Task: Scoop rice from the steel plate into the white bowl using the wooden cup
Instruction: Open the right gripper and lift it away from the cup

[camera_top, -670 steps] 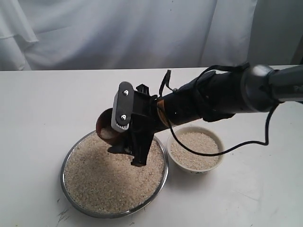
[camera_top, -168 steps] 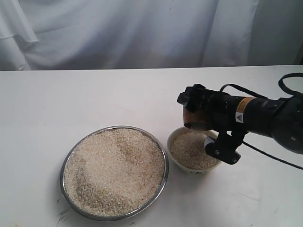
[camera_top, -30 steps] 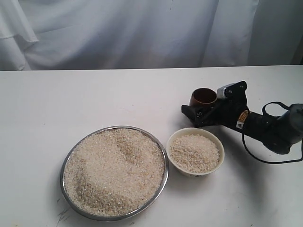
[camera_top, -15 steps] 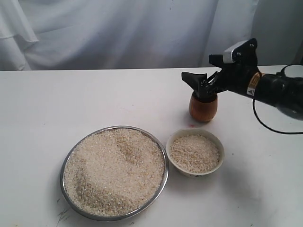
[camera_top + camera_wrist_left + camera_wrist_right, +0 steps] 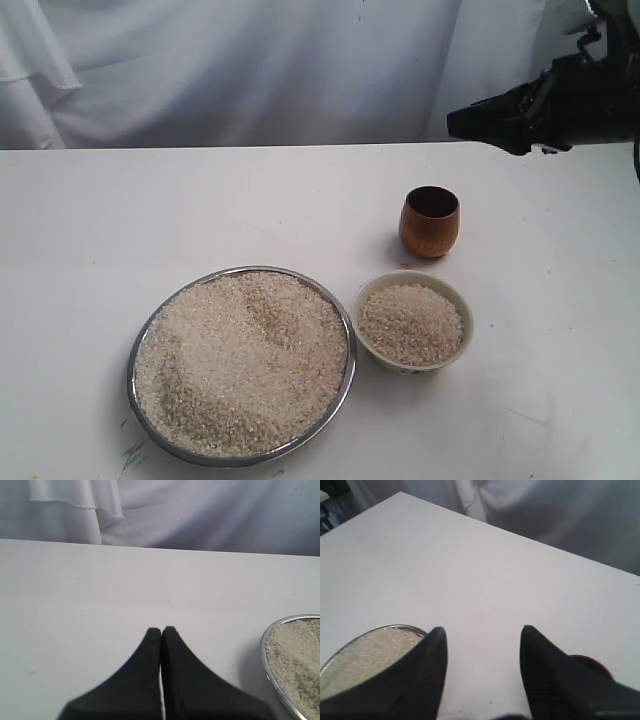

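The wooden cup (image 5: 430,221) stands upright on the table, free of any grip, just behind the white bowl (image 5: 466,330). Rice (image 5: 412,322) fills that bowl. More rice (image 5: 240,360) is heaped in the steel plate (image 5: 131,372) to its left. My right gripper (image 5: 470,120) hovers high at the back right, well above and beyond the cup. In the right wrist view the right gripper (image 5: 482,631) is open with only table between its fingers; the cup's rim (image 5: 594,661) peeks past one finger and the plate (image 5: 395,627) past the other. My left gripper (image 5: 161,629) is shut and empty over bare table.
A white cloth backdrop (image 5: 250,70) hangs behind the table's far edge. The steel plate's rim (image 5: 263,642) lies off to one side of the left gripper. White tabletop (image 5: 150,210) stretches to the left and behind the plate.
The right gripper has let go of the wooden cup and risen up and away to the back right, its jaws narrowing. The cup stays standing behind the bowl.
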Motion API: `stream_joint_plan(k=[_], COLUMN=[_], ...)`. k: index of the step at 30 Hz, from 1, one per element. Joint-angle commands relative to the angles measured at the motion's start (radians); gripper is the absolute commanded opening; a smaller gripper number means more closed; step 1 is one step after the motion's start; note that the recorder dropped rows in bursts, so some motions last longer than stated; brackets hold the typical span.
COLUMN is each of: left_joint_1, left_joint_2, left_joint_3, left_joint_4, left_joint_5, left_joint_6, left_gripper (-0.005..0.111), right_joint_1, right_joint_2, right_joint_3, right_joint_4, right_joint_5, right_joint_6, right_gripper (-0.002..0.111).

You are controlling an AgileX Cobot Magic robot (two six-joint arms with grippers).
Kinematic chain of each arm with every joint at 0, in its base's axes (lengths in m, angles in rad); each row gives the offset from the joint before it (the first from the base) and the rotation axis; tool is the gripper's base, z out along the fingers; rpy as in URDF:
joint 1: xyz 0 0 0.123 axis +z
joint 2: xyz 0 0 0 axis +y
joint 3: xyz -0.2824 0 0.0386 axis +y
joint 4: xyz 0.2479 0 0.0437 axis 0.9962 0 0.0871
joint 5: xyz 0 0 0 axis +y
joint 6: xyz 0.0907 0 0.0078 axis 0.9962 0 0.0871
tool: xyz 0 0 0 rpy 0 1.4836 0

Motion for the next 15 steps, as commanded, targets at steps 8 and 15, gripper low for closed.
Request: stream_joint_plan(k=[8,15], left_joint_1=[-0.003,-0.003], left_joint_2=[-0.004,-0.004], left_joint_3=[0.005,0.005], left_joint_4=[0.001,0.001], left_joint_5=[-0.013,-0.013], left_joint_6=[0.000,0.000], left_gripper=[0.000,0.000], right_joint_1=[0.140,0.144], right_joint_2=[0.012,0.014], right_joint_3=[-0.001,-0.001], right_joint_4=[-0.025,-0.025], right_joint_5=[0.018,0.005], right_joint_6=[0.143,0.124], right_gripper=[0.055,0.105])
